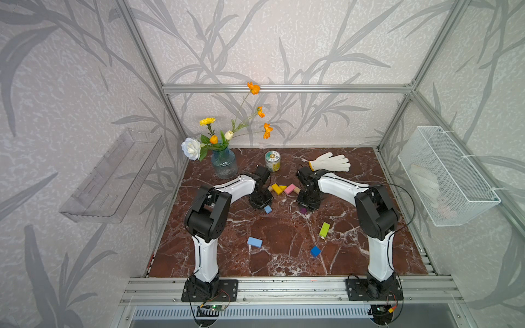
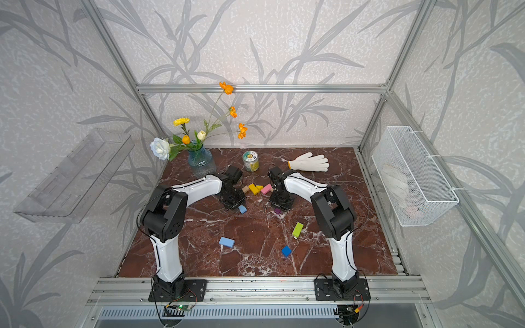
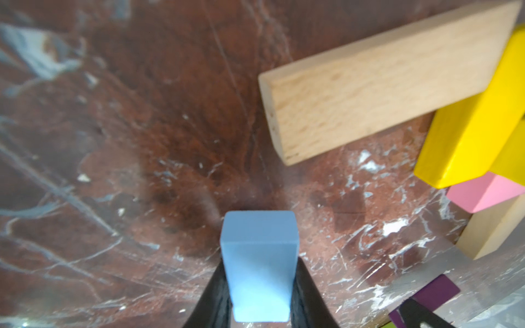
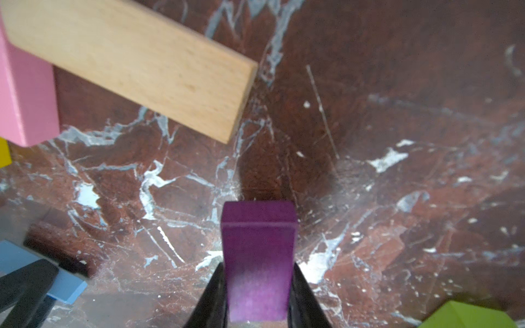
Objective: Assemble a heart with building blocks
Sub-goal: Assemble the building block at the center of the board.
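The left gripper [image 3: 260,286] is seen clenched on a small light blue rectangular block [image 3: 260,250]. The block is pinched by its long sides between the black fingers [image 3: 216,298] and pointed down at the red-brown marble tabletop [image 3: 127,142]. The right gripper [image 4: 258,286] is clamped in the same manner on a small purple rectangular block [image 4: 258,244]. Whether the lower end of either held block touches the tabletop cannot be told.

In both top views the two grippers are found side by side near the middle of the tabletop, each with its block held beneath it.

Just beyond them, towards the back wall, a bent row of five building blocks is laid flat. It is made up of a tan wooden block [image 1: 270,188], a yellow block [image 1: 277,189], a second yellow block [image 1: 283,187], a pink block [image 1: 289,188] and a second tan wooden block [image 1: 297,189]. In the wrist views neighbouring blocks of this row are seen touching.

Nearer the arm bases three more blocks are scattered, well apart: a flat light blue block [image 1: 254,242], a small dark blue block [image 1: 315,251] and a lime green block [image 1: 324,229].

Along the far edge stand a blue glass vase of artificial flowers [image 1: 224,166] and a round tin with a green label [image 1: 272,161], and a white knitted glove [image 1: 331,162] is laid flat there.
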### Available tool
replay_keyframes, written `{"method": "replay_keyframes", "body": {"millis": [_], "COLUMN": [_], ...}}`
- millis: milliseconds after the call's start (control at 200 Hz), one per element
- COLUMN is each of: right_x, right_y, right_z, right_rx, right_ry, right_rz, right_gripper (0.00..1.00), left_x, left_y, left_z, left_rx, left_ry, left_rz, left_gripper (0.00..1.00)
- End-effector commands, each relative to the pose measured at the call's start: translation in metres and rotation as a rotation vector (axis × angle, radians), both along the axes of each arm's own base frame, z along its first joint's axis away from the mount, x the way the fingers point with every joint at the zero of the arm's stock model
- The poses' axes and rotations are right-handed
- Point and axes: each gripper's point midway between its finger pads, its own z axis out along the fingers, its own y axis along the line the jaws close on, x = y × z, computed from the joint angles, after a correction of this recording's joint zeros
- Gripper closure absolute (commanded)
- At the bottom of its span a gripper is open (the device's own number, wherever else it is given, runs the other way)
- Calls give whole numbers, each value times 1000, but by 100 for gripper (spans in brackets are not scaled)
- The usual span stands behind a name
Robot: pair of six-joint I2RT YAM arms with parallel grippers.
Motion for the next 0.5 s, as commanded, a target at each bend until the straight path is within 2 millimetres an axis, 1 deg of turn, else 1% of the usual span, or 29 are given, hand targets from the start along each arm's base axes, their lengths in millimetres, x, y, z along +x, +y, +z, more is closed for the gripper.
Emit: {"method": "replay_keyframes", "body": {"millis": [0, 500], "right_x": [-3, 0], "right_y": [1, 0], "right_z": [-3, -6], "right_rx": [-9, -27], "right_ry": [25, 21], "right_rz": [-20, -31], "right_gripper": [100, 100], "left_x": [-17, -13], "left_y": [23, 35], "left_z": [-45, -49], "left_rx": [118, 166], "left_ry": [98, 117], "left_rz": [28, 47], "left_gripper": [80, 80]}}
